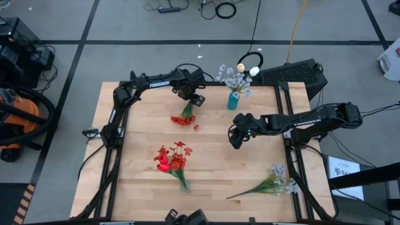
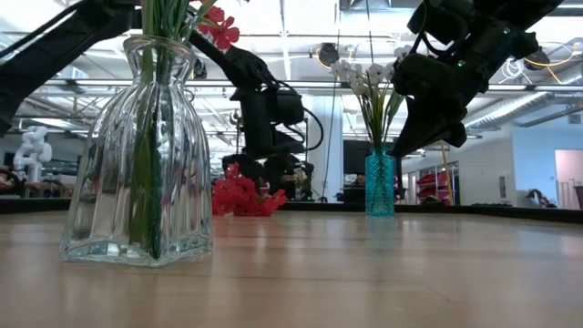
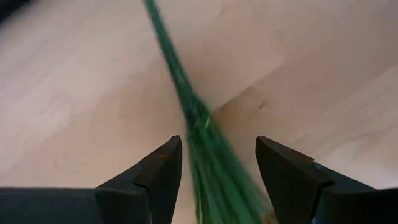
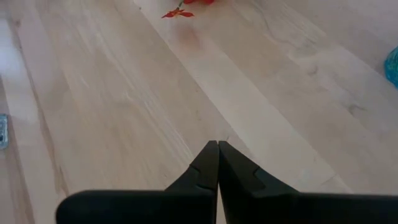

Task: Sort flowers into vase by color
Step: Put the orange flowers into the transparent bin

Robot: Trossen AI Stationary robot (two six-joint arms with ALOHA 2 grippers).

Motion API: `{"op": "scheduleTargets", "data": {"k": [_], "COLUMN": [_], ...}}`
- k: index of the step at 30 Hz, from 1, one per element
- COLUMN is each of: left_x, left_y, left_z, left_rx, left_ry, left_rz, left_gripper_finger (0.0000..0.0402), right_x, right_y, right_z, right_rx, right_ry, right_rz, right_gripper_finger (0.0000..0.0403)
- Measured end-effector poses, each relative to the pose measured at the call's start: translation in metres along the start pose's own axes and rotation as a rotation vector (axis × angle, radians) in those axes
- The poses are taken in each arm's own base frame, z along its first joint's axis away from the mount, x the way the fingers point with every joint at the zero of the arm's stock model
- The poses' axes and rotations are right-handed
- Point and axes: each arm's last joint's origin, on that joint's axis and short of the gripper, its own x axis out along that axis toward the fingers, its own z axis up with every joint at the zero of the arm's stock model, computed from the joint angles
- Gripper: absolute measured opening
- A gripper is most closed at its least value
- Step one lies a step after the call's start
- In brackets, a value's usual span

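Observation:
A red blossom stem (image 1: 183,115) lies on the table at the far middle, its green stalk (image 3: 180,81) pointing toward my left gripper (image 1: 195,98). That gripper is open and low over the stalk, one finger on either side (image 3: 217,146), touching nothing that I can see. A clear glass vase (image 2: 137,155) holds red flowers (image 1: 174,157) at the near middle. A teal vase (image 1: 233,100) at the far edge holds white flowers (image 1: 236,79). A pale lavender spray (image 1: 274,181) lies at the near right. My right gripper (image 1: 235,139) is shut and empty above the table, right of centre.
One blossom of the red stem sticks out to the side and also shows in the right wrist view (image 4: 180,12). Bare wood (image 1: 137,131) lies between the vases and along the left side. Black frame rails (image 1: 289,156) run along the table's sides.

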Motion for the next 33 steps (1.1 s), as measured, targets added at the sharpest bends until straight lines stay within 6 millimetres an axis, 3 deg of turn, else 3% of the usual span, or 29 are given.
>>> {"op": "scheduleTargets", "data": {"k": [9,20,26,33], "left_x": [0.025,0.022,0.016,0.012], "left_y": [-0.001,0.0,0.002,-0.044], "left_z": [-0.006,-0.018,-0.038,-0.072], "left_rx": [0.002,0.042,0.248,0.731], "left_ry": [0.088,0.194,0.404,0.502], "left_rz": [0.033,0.071,0.114,0.07], "left_gripper_finger": [0.0186,0.0015,0.0025,0.002], "right_x": [0.0,0.0,0.0,0.0], "right_y": [0.0,0.0,0.001,0.002], "right_z": [0.0,0.0,0.0,-0.002], "right_rx": [0.0,-0.001,-0.029,-0.062], "right_ry": [-0.001,0.0,0.013,0.064], "right_rz": [0.001,0.003,0.021,0.076], "right_gripper_finger": [0.0,0.0,0.0,0.0]}}
